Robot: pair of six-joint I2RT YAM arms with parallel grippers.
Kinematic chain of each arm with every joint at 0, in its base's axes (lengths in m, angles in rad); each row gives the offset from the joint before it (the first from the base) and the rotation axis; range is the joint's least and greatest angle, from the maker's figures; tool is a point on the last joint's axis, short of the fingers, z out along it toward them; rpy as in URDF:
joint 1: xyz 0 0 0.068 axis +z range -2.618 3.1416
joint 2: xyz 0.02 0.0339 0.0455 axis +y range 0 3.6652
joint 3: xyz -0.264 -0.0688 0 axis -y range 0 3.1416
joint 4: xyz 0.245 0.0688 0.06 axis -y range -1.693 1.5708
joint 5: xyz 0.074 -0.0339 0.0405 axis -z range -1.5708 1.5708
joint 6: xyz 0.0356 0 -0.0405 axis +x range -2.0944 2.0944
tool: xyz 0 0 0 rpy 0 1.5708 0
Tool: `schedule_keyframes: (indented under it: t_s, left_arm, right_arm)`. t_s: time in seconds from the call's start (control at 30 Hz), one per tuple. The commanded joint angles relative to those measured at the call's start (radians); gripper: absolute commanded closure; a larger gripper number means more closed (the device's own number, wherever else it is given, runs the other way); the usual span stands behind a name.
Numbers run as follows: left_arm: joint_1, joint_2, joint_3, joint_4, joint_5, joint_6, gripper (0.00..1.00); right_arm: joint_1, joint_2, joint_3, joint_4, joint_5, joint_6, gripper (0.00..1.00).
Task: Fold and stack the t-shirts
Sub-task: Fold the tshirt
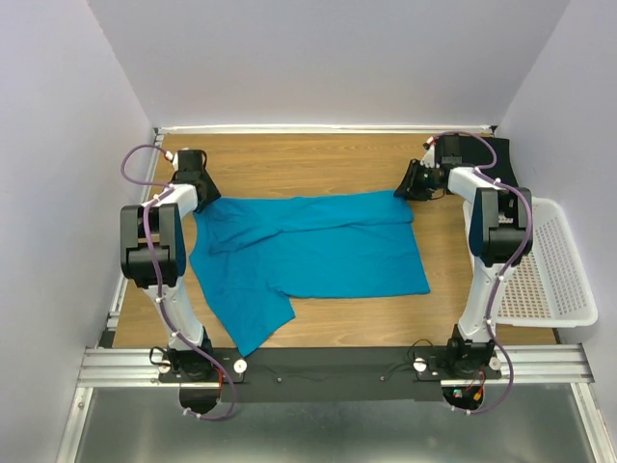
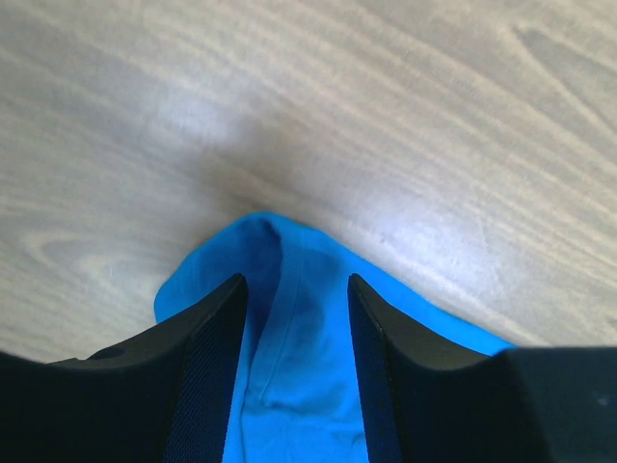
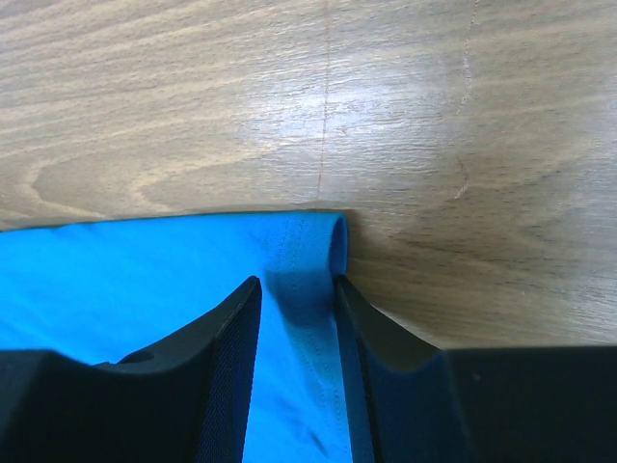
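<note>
Left pincer [image 2: 294,285], right pincer [image 3: 297,285] extended forward, low, both closing.

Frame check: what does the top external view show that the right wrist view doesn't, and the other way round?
Only the top external view shows the whole teal t-shirt spread out, the black t-shirt at the far right corner, the white basket on the right, and the left arm. Only the right wrist view shows the stitched hem bunched between the fingers of the right gripper, which are still open around it. Both views show teal cloth on the wood table, with that gripper at the shirt's far right corner.
</note>
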State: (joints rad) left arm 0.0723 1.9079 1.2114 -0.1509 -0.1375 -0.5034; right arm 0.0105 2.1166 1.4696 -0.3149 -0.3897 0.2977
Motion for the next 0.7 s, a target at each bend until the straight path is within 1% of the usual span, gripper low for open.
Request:
schedule_keyframes:
  t_s: [0.0,0.1,0.27,0.37,0.4,0.43,0.47,0.6,0.67]
  left_arm:
    - [0.007,0.036,0.046,0.010,-0.011,0.022,0.49]
    - [0.007,0.055,0.062,0.008,-0.011,0.025,0.53]
    - [0.007,0.086,0.083,0.005,-0.017,0.025,0.62]
    - [0.007,0.100,0.092,0.005,-0.028,0.029,0.73]
    - [0.012,0.105,0.097,0.004,-0.040,0.034,0.80]
    - [0.015,0.109,0.105,0.002,-0.046,0.040,0.84]
    - [0.027,0.117,0.121,-0.006,-0.066,0.049,0.92]
    - [0.049,0.141,0.164,0.004,-0.071,0.066,0.96]
    - [0.049,0.160,0.203,0.005,-0.059,0.071,0.96]
  right_arm:
    - [-0.006,0.060,0.000,-0.026,0.017,-0.017,0.56]
    - [-0.007,0.063,0.000,-0.024,0.040,-0.014,0.57]
    - [-0.006,0.077,0.001,-0.024,0.061,-0.015,0.68]
    - [-0.006,0.080,0.001,-0.024,0.080,-0.020,0.83]
    - [-0.006,0.080,0.001,-0.024,0.090,-0.020,0.92]
    - [-0.029,0.079,0.000,-0.026,0.118,-0.020,0.96]
    - [-0.035,0.077,0.003,-0.026,0.130,-0.019,0.99]
    - [-0.082,0.074,0.009,-0.026,0.169,0.001,0.99]
    - [-0.089,0.074,0.017,-0.026,0.176,-0.006,0.99]
